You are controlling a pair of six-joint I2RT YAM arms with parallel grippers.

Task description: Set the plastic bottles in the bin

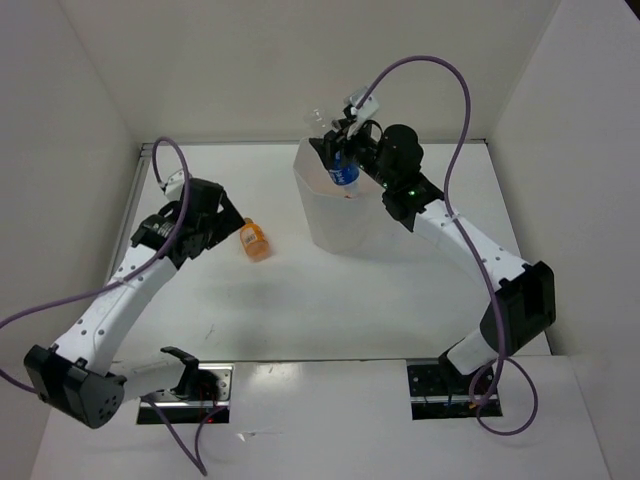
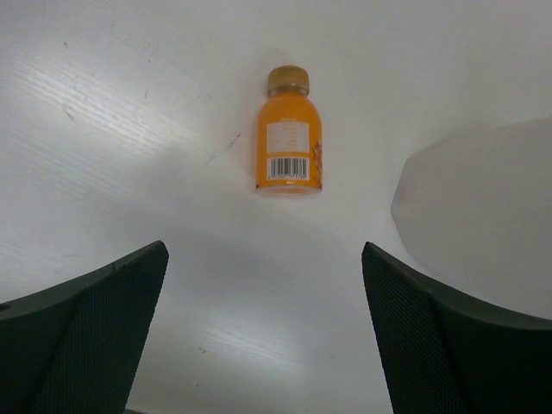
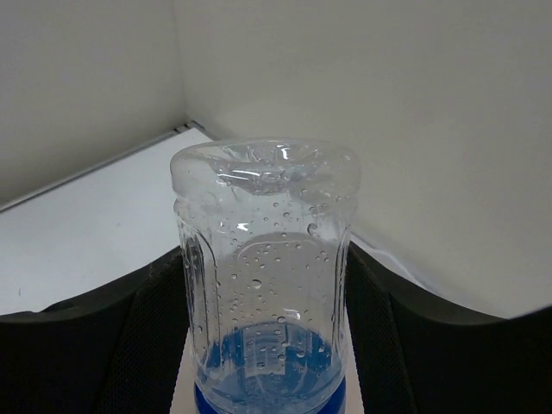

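The short orange bottle (image 1: 255, 240) lies on its side on the white table, left of the bin (image 1: 345, 215); in the left wrist view it (image 2: 289, 145) lies cap away, ahead of the fingers. My left gripper (image 1: 222, 228) is open and empty just left of it. My right gripper (image 1: 340, 160) is shut on the clear bottle with the blue label (image 1: 342, 168), holding it over the bin's far rim; in the right wrist view the bottle (image 3: 263, 276) fills the space between the fingers. The red-label bottle is out of view.
White walls enclose the table on the left, back and right. The bin's faceted wall (image 2: 483, 224) shows at the right of the left wrist view. Purple cables loop over both arms.
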